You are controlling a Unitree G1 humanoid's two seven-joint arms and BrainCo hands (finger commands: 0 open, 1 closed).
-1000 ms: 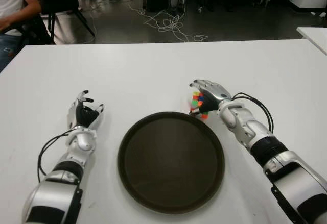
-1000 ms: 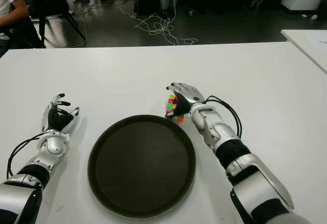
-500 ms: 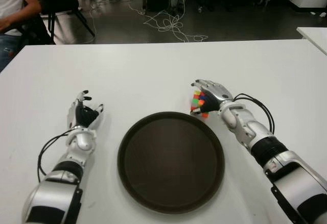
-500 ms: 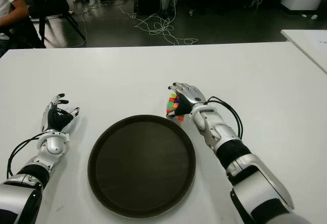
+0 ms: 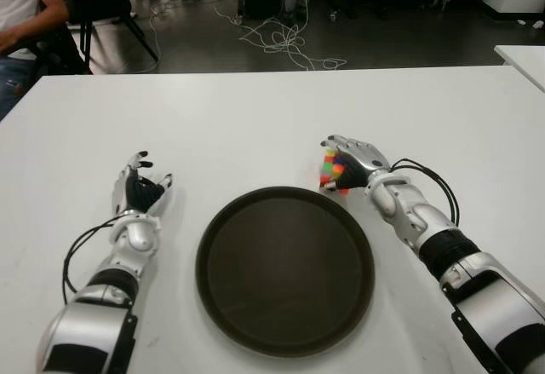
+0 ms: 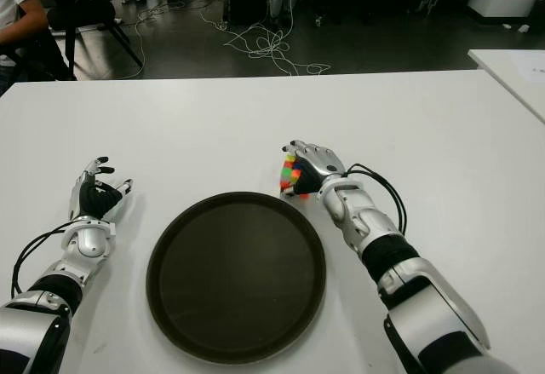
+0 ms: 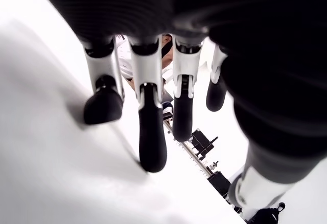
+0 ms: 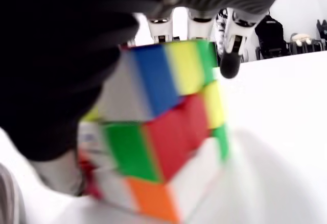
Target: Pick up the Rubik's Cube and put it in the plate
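The Rubik's Cube (image 5: 333,172) with its mixed coloured tiles sits just past the far right rim of the round dark plate (image 5: 284,268). My right hand (image 5: 347,158) is wrapped over the cube from the right, fingers curled across its top and far side. In the right wrist view the cube (image 8: 163,132) fills the palm and looks tilted, its lower edge close to the white table (image 8: 276,132); whether it touches I cannot tell. My left hand (image 5: 140,188) shows left of the plate, palm inward, fingers relaxed and holding nothing.
The white table (image 5: 255,118) stretches well beyond the plate on every side. A black cable (image 5: 426,182) loops off my right forearm. A seated person (image 5: 25,8) and a chair are past the far left corner; floor cables (image 5: 285,42) lie beyond the far edge.
My right hand has closed more tightly round the cube and drawn slightly right; the cube has tipped and sits deeper under the fingers. The left hand has not moved.
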